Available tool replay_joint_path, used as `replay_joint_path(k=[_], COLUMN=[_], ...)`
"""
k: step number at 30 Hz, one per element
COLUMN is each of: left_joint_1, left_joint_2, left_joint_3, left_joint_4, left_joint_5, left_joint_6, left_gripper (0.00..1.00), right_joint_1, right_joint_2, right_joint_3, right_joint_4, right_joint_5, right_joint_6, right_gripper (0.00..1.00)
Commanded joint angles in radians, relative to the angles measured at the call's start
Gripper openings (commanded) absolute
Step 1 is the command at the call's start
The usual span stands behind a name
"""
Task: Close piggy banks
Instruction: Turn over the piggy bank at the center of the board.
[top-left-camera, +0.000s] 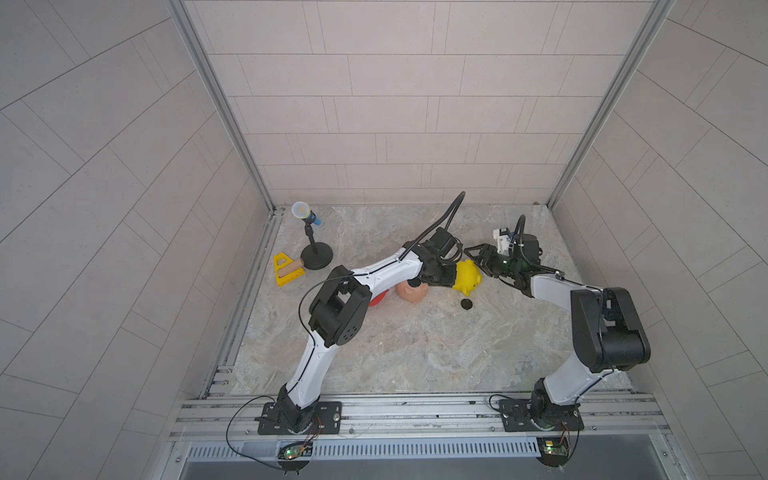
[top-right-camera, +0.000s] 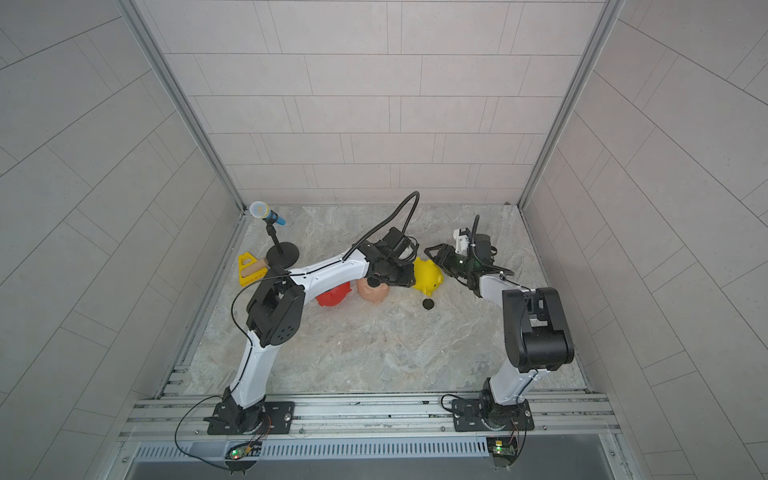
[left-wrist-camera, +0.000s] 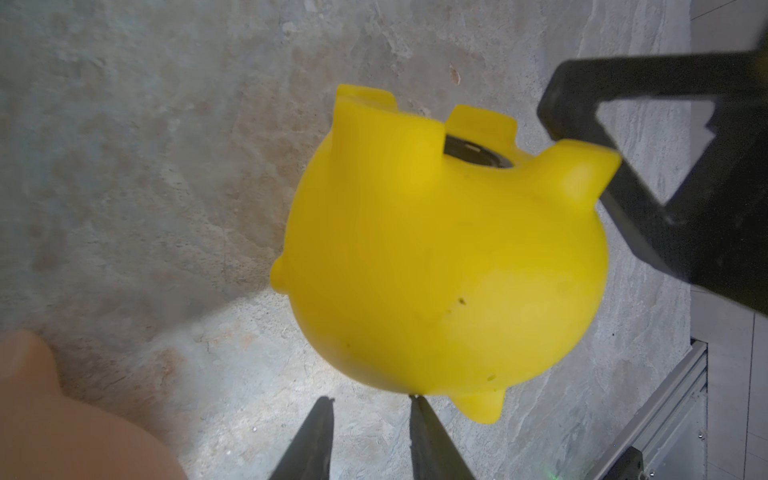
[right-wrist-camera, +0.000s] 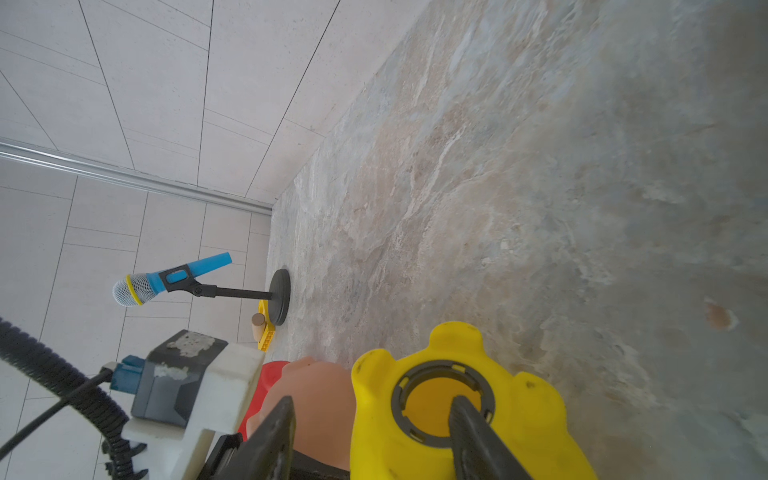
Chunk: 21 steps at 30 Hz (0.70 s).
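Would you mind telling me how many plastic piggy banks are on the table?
3: a red plastic piggy bank partly under the left arm, a peach-pink one beside it, and a yellow one between the grippers. None seem hidden.

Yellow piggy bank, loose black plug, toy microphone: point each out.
Yellow piggy bank (left-wrist-camera: 436, 257), left wrist view, on its rounded side.
Loose black plug (top-left-camera: 466, 304), a top view, on its disc face.
Toy microphone (right-wrist-camera: 183, 276), right wrist view, on its blue handle.
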Motion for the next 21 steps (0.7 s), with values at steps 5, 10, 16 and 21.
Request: replay_joint_path(k=[5, 10, 16, 21], left_joint_1=[0.001, 0.004, 0.006, 0.012], left_joint_2=[0.021, 0.024, 0.024, 0.024], left_joint_3=[0.038, 0.042, 0.042, 0.041], left_joint_4=[-0.013, -0.018, -0.019, -0.022], left_joint_5=[-0.025, -0.030, -0.033, -0.041], left_joint_6=[0.020, 0.023, 0.025, 0.026], left_gripper=[0.35, 0.35, 0.35, 0.35], right_joint_1=[0.022, 0.035, 0.049, 0.060], right_joint_2=[-0.057, -0.081, -0.081, -0.089], right_joint_3=[-0.022, -0.023, -0.019, -0.023], right_joint_4=[-0.011, -0.047, -0.083, -0.097], right_joint_5=[-0.036, -0.031, -0.031, -0.030], right_joint_6=[-0.004, -0.030, -0.052, -0.061], right_gripper=[0.60, 0.60, 0.60, 0.60])
